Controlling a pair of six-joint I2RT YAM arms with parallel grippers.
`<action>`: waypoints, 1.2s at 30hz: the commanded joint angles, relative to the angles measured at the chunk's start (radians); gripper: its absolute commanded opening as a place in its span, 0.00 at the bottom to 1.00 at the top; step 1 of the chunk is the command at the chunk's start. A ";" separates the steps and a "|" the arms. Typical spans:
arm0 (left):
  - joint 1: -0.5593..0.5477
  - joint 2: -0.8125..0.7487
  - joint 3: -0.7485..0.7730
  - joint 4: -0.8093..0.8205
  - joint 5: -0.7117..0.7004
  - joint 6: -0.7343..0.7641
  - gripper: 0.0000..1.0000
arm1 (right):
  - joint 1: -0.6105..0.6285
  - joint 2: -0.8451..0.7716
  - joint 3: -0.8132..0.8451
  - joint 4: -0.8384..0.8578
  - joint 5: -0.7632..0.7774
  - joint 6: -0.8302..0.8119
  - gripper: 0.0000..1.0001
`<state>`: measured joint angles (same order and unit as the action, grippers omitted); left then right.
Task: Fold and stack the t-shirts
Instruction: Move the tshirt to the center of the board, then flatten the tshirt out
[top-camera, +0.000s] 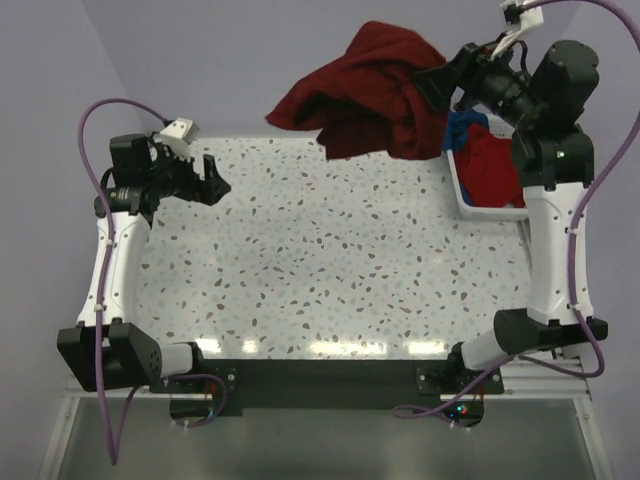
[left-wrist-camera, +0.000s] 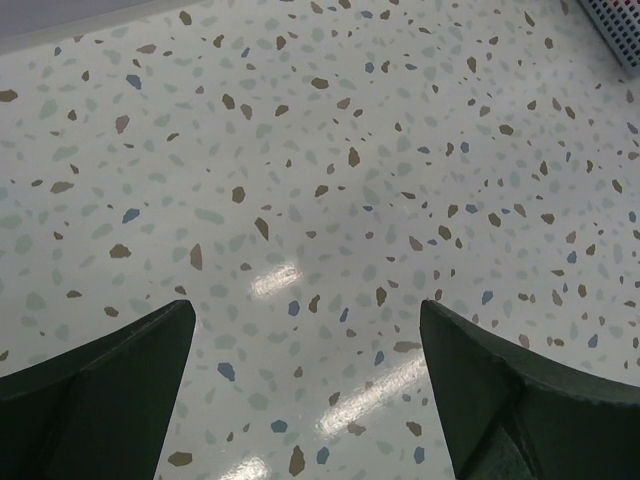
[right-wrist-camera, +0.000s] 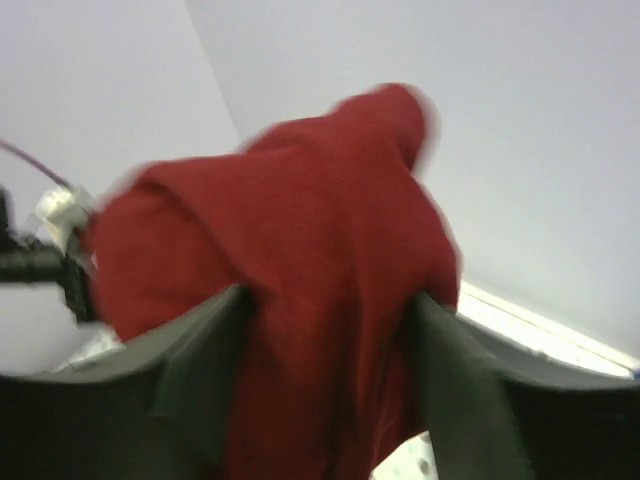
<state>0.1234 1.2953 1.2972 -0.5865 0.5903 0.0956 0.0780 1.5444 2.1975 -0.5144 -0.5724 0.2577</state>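
Cloth of the dark maroon t-shirt (right-wrist-camera: 300, 260) fills the gap between the right jaws in the right wrist view. It touches the inner faces of both fingers (right-wrist-camera: 200, 350), rises above them in a bunched, hooded mound toward the upper middle of the frame, and is blurred at its edges. The right jaws stand partly apart with that cloth between them. Whether they press on it or only flank it cannot be told.

In the top view the dark maroon t-shirt (top-camera: 365, 95) is off the counter (top-camera: 330, 260) in the upper centre of the frame. One end is bunched at the right jaws, and the rest spreads toward the left of the frame, over the counter's far edge and against the wall. The right arm (top-camera: 550, 230) rises along the right side of the frame.

Just below the jaws, at the right edge of the counter, sits a white slatted basket (top-camera: 470, 195). It holds the brighter red t-shirt (top-camera: 495, 165), with the blue t-shirt (top-camera: 462, 130) showing at its upper left.

The left jaws are spread wide and grip nothing. They hang over the upper left part of the counter, well apart from every shirt. The left wrist view shows only speckled counter (left-wrist-camera: 300, 150) between the two dark fingers (left-wrist-camera: 110, 390), and a corner of the basket (left-wrist-camera: 615, 25) at the upper right.
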 joint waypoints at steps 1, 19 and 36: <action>0.009 -0.024 0.045 -0.015 0.051 0.009 1.00 | -0.012 0.008 -0.161 -0.100 0.009 0.000 0.74; 0.008 0.079 -0.102 -0.242 0.009 0.476 0.93 | 0.095 0.072 -0.786 -0.478 0.241 -0.609 0.82; -0.234 0.315 -0.343 0.001 0.074 0.265 0.78 | 0.654 0.013 -0.993 -0.247 0.390 -0.581 0.65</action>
<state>-0.1108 1.5448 0.9493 -0.6926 0.6163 0.4526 0.6949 1.6131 1.2144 -0.8642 -0.2218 -0.3256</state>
